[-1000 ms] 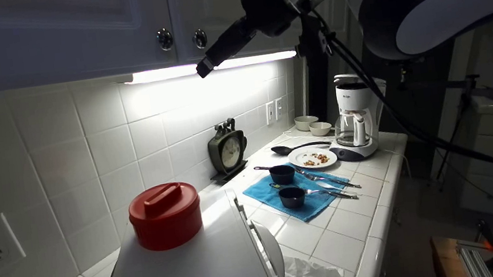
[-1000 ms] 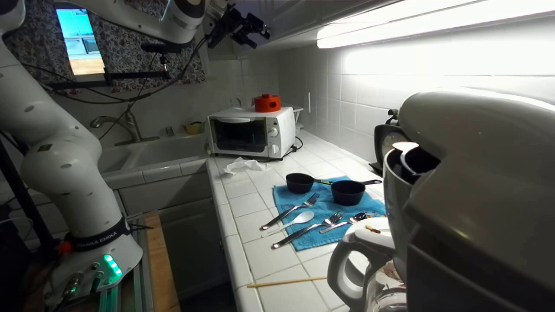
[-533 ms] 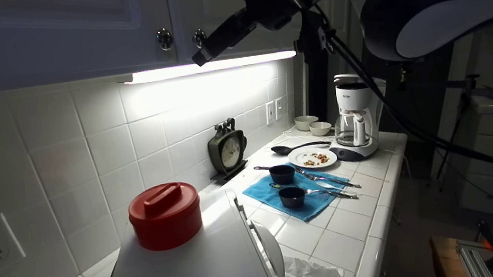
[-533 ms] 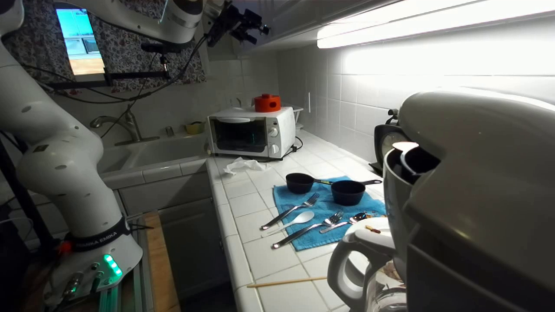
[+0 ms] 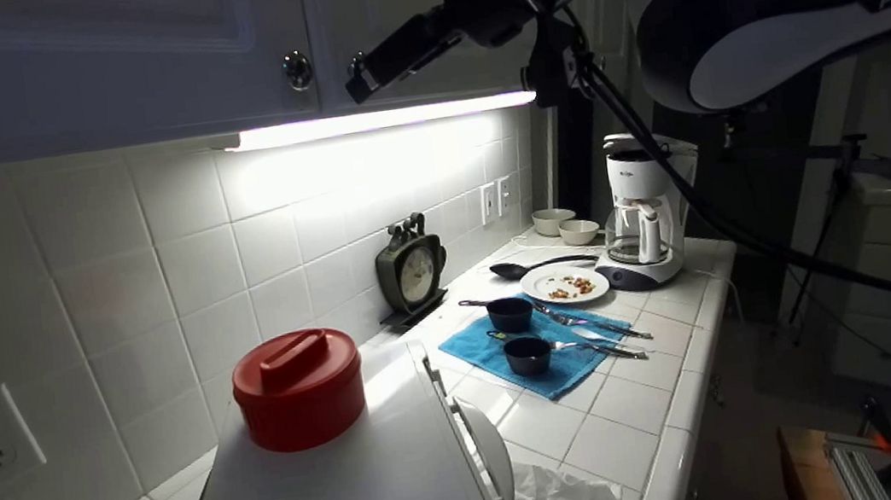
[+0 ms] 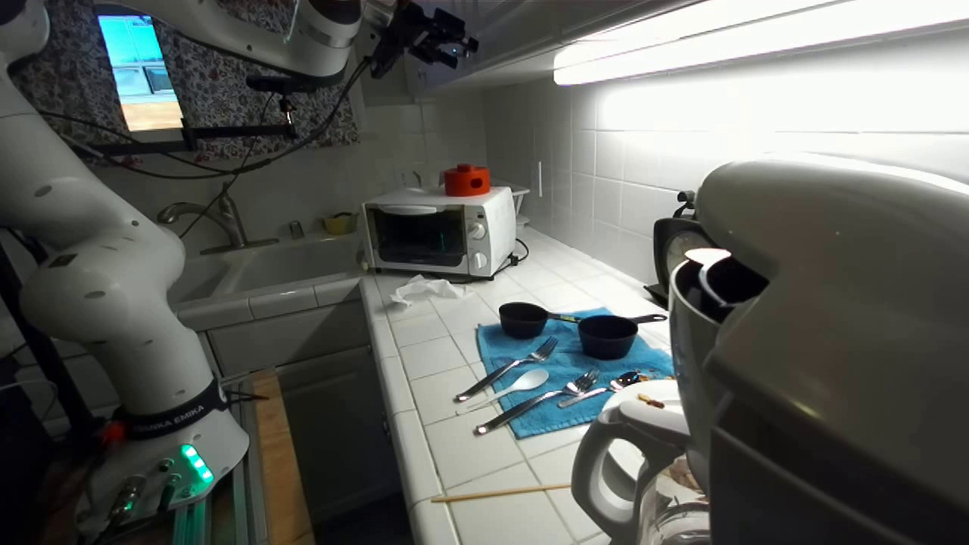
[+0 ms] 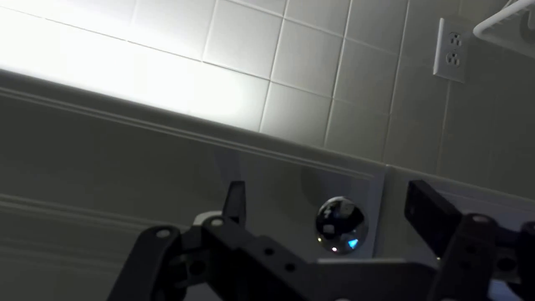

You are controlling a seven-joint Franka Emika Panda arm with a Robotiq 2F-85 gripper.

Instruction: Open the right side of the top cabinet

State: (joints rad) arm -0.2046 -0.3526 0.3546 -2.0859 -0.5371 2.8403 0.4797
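The pale top cabinet (image 6: pixel 522 26) has both doors shut; its inside is hidden. The right side door (image 5: pixel 378 1) is the farther one in an exterior view; it fills the lower left of the wrist view (image 7: pixel 125 167). Its round silver knob (image 7: pixel 342 225) shows in the wrist view between my open fingers, apart from both; its depth between them is unclear. My gripper (image 5: pixel 358 88) is open and empty at this knob, and hides most of it in an exterior view. The twin door (image 5: pixel 85 65) with its own knob (image 5: pixel 297 71) is beside it.
A lit lamp (image 5: pixel 385 121) runs under the cabinet. Below on the tiled counter are a toaster oven (image 5: pixel 332 497) with a red canister (image 5: pixel 301 398), a blue towel (image 5: pixel 467 346) with pans and cutlery, and a coffee maker (image 5: pixel 638 177). A cable hangs from the arm.
My gripper has risen a little, its tips from below the cabinet's lower edge to the height of the right door's knob. It stays open. Both doors have not moved.
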